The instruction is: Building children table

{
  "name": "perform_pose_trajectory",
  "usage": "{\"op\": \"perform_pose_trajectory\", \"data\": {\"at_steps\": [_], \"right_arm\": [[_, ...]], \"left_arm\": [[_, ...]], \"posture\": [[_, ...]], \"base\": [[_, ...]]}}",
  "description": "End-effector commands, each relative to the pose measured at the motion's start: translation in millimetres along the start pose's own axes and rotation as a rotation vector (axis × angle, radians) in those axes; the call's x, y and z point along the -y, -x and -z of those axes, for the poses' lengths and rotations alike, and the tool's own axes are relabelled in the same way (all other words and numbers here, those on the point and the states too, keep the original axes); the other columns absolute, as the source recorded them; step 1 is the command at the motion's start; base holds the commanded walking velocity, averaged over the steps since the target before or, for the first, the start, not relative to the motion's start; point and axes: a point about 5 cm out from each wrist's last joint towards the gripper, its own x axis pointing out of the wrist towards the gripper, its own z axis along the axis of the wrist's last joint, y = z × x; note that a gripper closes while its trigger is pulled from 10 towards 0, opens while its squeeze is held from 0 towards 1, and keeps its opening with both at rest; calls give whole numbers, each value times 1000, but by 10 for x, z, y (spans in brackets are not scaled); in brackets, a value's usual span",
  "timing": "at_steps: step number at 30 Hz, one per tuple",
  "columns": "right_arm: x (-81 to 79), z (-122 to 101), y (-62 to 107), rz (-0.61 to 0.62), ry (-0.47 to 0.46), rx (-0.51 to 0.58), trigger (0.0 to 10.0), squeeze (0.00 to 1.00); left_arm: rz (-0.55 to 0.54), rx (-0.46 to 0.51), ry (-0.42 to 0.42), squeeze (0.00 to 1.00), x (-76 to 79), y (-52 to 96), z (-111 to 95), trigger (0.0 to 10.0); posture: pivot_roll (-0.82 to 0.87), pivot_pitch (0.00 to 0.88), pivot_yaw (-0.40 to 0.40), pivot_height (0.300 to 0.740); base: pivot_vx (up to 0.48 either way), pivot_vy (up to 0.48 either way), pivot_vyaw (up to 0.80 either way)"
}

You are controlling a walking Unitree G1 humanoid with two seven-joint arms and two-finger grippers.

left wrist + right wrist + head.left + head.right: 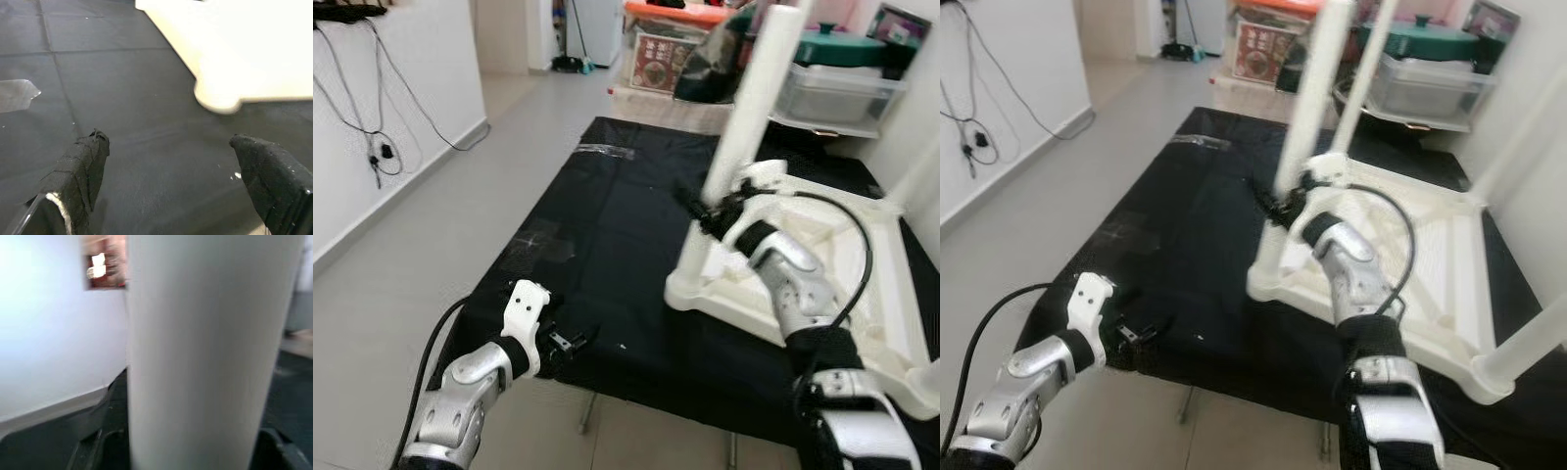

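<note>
A white children's table [893,294] lies upside down on a black-covered worktable [607,225]. One white leg [754,98] stands upright at its near-left corner. My right gripper [710,213] is shut on the lower part of that leg. In the right wrist view the leg [205,352] stands close between the two fingers [85,455]. Another leg [1528,343] rises at the near-right corner. My left gripper [570,341] hovers open over the worktable's near-left edge, apart from the white table. Its fingers [80,171] hold nothing, and a white table corner [244,58] lies ahead of them.
Clear tape patches [543,245] stick to the black cover. Storage boxes and a green lid [832,93] are stacked behind the worktable. A white wall with hanging cables [372,147] runs along the left, with open tiled floor [460,225] between it and the worktable.
</note>
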Motion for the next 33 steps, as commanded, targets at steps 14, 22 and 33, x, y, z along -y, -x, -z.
{"op": "perform_pose_trajectory", "data": {"at_steps": [14, 22, 33], "right_arm": [[595, 849, 860, 1351, -126, -423, 0, 0], [606, 883, 1193, 1538, -141, -483, 10000, 0], [385, 341, 134, 823, -317, -149, 10000, 0]], "left_arm": [[20, -16, 3, 0, 47, -16, 38, 10000], [25, -25, 11, 0, 65, -6, 75, 10000], [32, -17, 7, 0, 52, -28, 42, 10000]], "posture": [[89, 0, -103, 740], [65, 0, -89, 740], [70, 0, -91, 740]], "base": [[0, 0, 0], [0, 0, 0], [0, 0, 0]]}}
